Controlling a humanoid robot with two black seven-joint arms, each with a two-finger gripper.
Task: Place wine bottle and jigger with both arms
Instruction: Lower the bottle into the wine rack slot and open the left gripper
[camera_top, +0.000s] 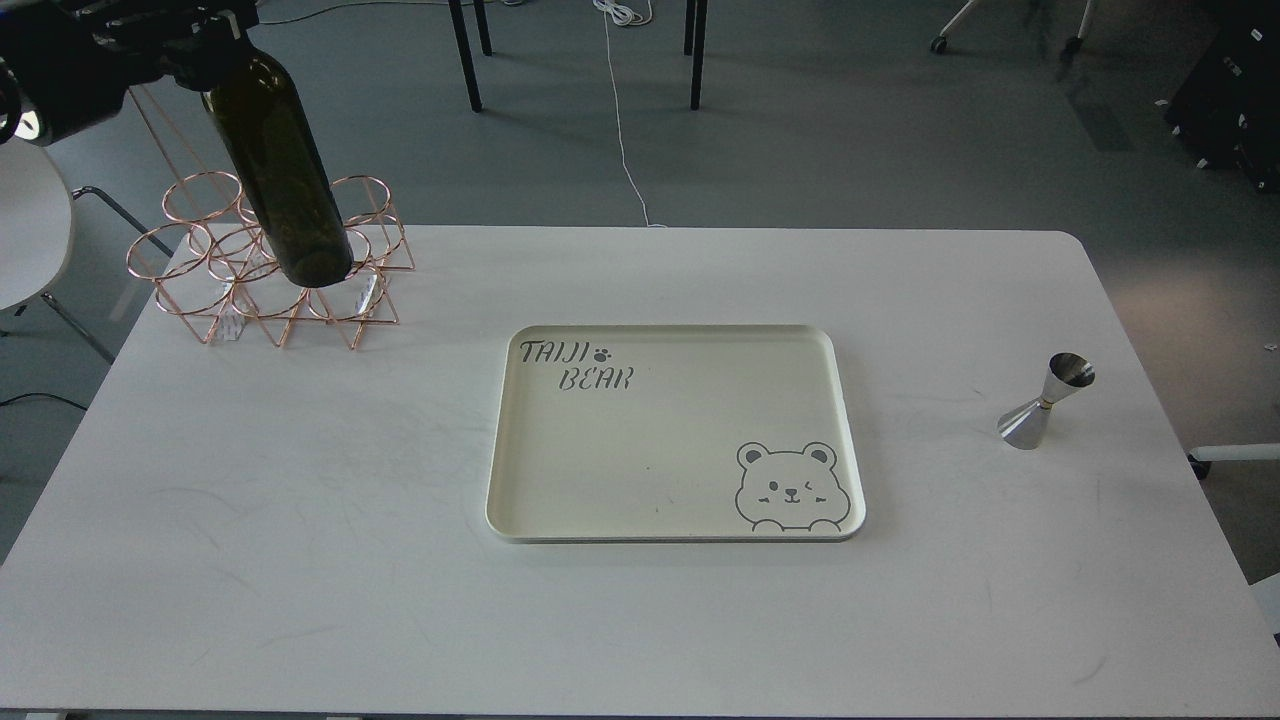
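Observation:
The dark olive-green wine bottle hangs tilted in the air at the far left, its base over the copper wire rack. My left gripper is at the top left corner, shut on the bottle's neck, which is mostly hidden by the gripper and the view's edge. The silver jigger stands upright on the white table near its right edge, far from the bottle. My right arm and its gripper are out of view.
A cream tray with a bear print and "TAIJI BEAR" lettering lies at the table's middle, with nothing in it. The copper rack stands at the table's back left corner. A white chair is beyond the left edge.

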